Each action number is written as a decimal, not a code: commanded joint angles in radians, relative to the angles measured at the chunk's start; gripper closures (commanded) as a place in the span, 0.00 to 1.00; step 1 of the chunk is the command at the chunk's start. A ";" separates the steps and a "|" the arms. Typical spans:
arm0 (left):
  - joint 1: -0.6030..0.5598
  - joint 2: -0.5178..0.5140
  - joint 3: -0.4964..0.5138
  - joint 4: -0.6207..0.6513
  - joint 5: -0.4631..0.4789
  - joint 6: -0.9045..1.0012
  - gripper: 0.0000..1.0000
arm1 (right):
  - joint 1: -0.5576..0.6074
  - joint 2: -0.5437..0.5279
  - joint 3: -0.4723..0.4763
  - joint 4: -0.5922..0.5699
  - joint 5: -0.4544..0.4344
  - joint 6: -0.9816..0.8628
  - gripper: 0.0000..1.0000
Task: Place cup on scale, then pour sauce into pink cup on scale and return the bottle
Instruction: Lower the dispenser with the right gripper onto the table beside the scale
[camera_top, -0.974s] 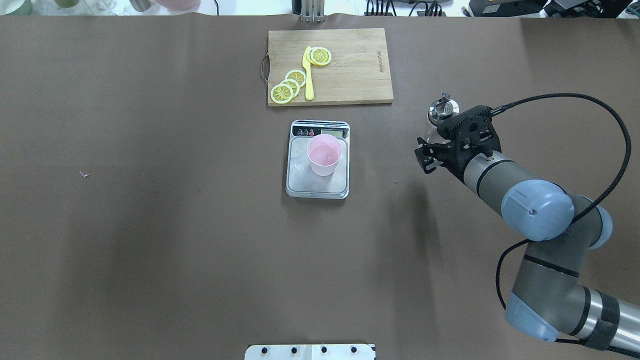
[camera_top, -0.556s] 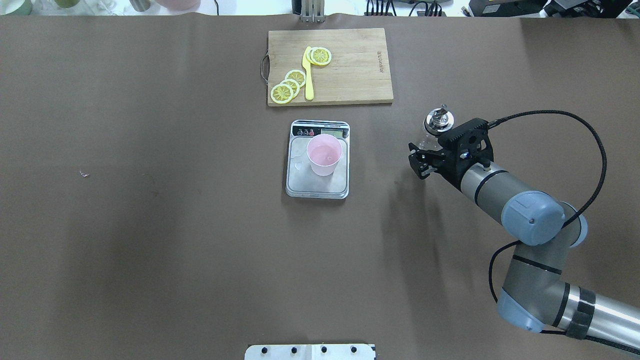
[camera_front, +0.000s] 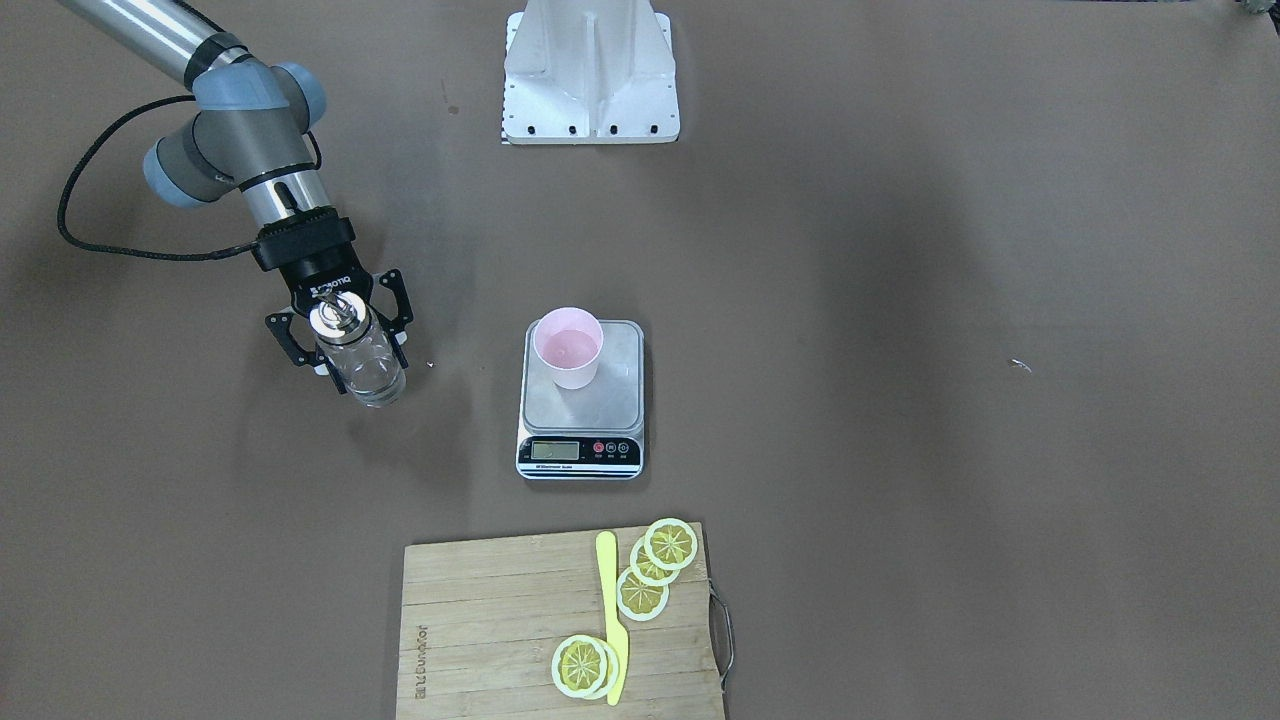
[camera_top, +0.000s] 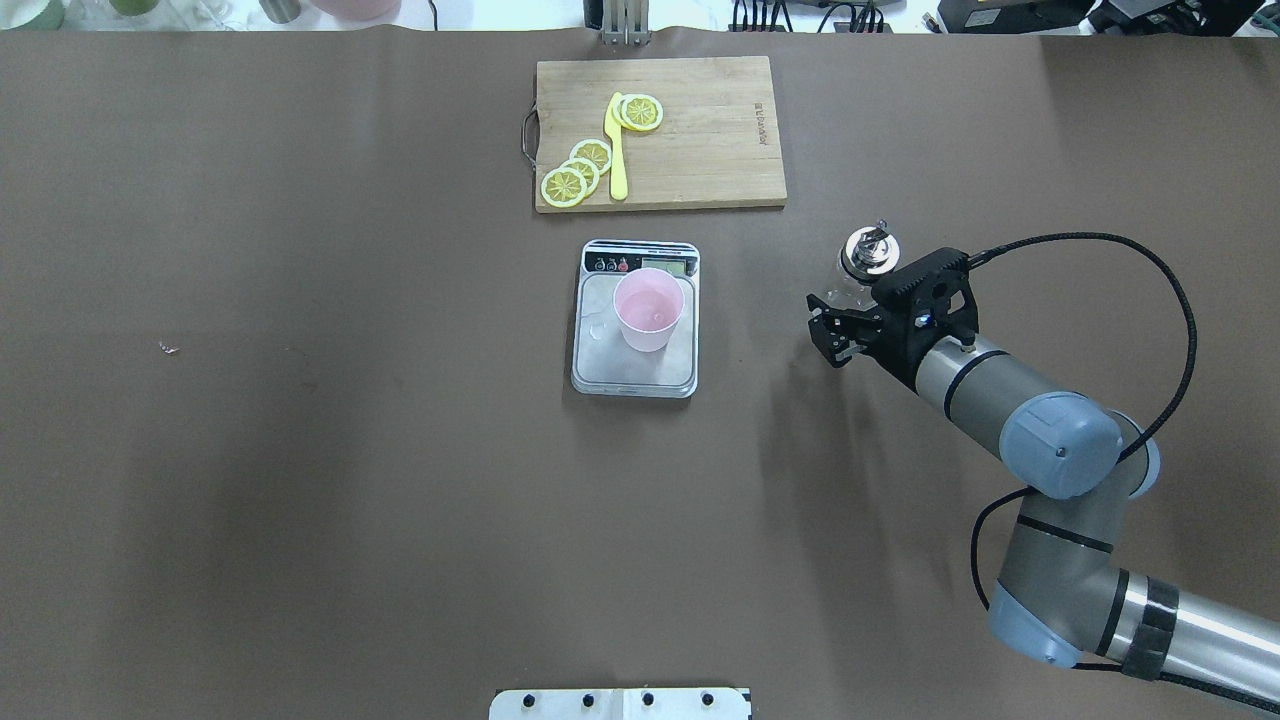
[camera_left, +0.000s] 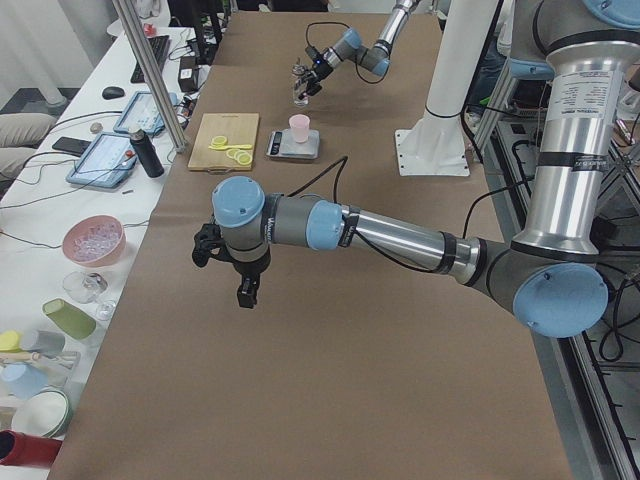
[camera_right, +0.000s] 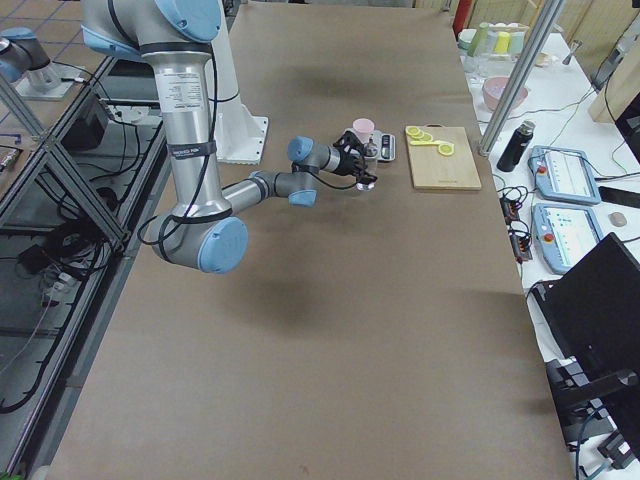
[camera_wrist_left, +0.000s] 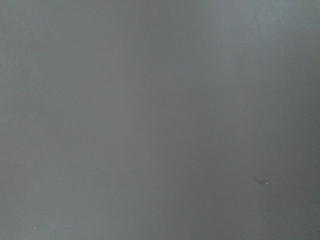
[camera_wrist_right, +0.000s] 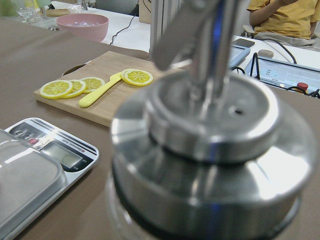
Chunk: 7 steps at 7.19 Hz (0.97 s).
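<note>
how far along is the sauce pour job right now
Done: the cup stands on the scale. In hand: the right gripper holds the bottle upright, off to the scale's side, apart from it. Likely left: set it back. Whether any sauce is in the cup, I cannot tell.

One pink cup (camera_top: 649, 312), one scale (camera_top: 625, 372), one glass bottle (camera_front: 365, 365), one wooden cutting board (camera_top: 720, 150), one yellow knife (camera_top: 618, 165), five lemon slices (camera_top: 564, 187), two robot arms (camera_top: 985, 395)

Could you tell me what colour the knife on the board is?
The knife is yellow, clearest in the front-facing view.
</note>
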 joint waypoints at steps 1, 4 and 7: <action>0.000 0.003 -0.002 0.000 -0.001 0.000 0.01 | -0.015 -0.005 -0.001 0.003 -0.001 0.045 0.95; -0.003 0.005 -0.003 -0.001 -0.001 0.000 0.01 | -0.016 -0.024 -0.005 0.024 0.002 0.059 0.94; -0.002 0.003 -0.003 0.000 -0.001 0.000 0.01 | -0.017 -0.027 -0.036 0.026 0.002 0.059 0.93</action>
